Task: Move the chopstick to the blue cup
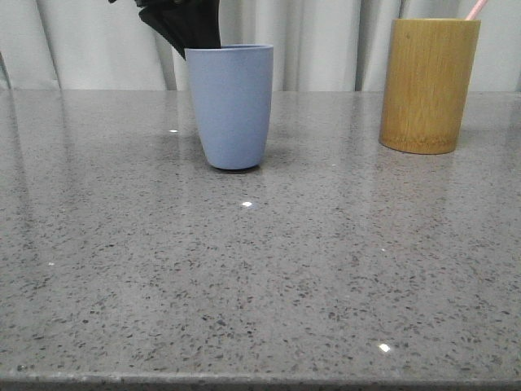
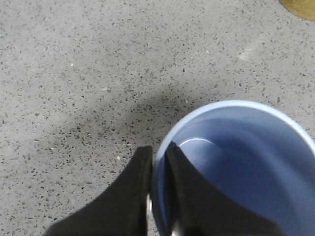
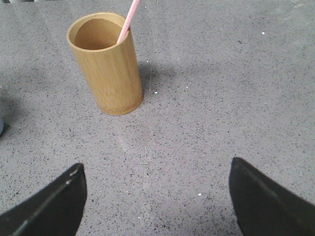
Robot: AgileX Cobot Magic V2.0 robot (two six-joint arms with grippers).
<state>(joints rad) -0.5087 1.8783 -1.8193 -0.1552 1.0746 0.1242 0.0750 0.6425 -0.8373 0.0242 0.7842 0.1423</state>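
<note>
The blue cup [image 1: 231,106] stands upright on the grey speckled table [image 1: 260,277], left of centre. My left gripper [image 2: 158,152] is shut on its rim, one finger outside and one inside the cup [image 2: 236,167]; in the front view it shows behind the cup's far rim [image 1: 191,28]. The cup's inside looks empty. A pale pink chopstick [image 3: 128,19] leans out of the bamboo cylinder [image 3: 109,64], which stands at the back right [image 1: 427,85]; only the stick's top end [image 1: 475,8] shows there. My right gripper [image 3: 157,172] is open and empty, some way short of the bamboo cylinder.
A pale curtain [image 1: 326,41] hangs behind the table. The table's front edge [image 1: 260,379] runs along the bottom of the front view. A corner of the bamboo cylinder [image 2: 300,7] shows in the left wrist view.
</note>
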